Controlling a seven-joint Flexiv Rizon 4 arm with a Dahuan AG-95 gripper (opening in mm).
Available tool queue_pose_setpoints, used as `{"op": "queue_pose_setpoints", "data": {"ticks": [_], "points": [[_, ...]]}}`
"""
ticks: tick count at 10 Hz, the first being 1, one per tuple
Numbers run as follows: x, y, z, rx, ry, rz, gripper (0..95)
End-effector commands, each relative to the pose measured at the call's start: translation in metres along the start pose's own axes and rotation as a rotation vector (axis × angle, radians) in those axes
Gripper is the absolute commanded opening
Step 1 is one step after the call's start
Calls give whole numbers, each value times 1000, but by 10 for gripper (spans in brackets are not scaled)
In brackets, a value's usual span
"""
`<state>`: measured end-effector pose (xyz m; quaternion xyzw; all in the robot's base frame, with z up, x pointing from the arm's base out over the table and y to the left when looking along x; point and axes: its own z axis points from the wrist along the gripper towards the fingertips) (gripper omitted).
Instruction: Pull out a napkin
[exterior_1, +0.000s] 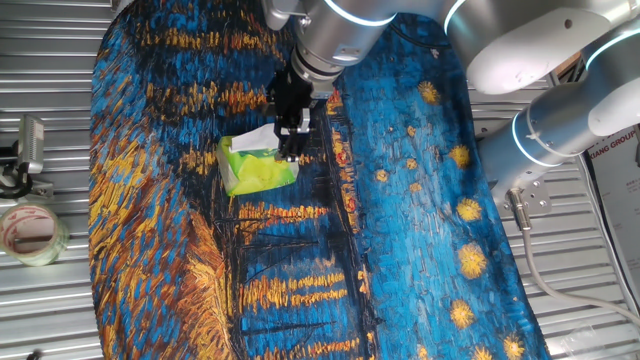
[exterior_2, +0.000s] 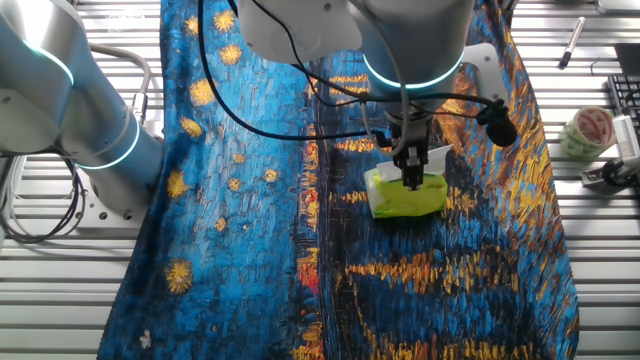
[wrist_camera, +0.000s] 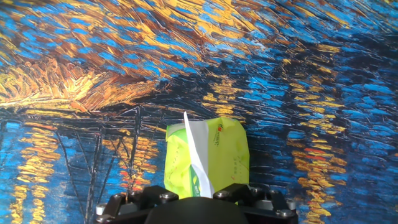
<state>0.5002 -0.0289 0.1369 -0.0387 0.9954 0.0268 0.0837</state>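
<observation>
Napkin (wrist_camera: 196, 155): seen standing out of the green pack (wrist_camera: 227, 158), its long axis running 12 to 6 in the hand view.
Pack: laid on the worktop (exterior_1: 420, 200).
Hand (exterior_1: 292, 142): directly above the napkin; fingers open, so not pinching it.
Move: a straight lift is judged needed.

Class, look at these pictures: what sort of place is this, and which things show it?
Probably a robotics lab bench. A ribbed metal table carries a painted starry-night cloth, a silver-white robot arm reaches over a lime-green soft tissue pack, and a tape roll lies aside.
</observation>
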Motion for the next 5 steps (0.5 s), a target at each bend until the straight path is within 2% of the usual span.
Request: {"op": "queue_pose_setpoints", "data": {"ticks": [1, 5], "points": [[0, 0, 0, -8, 2, -3, 760], [2, 0, 0, -8, 9, -12, 760]]}}
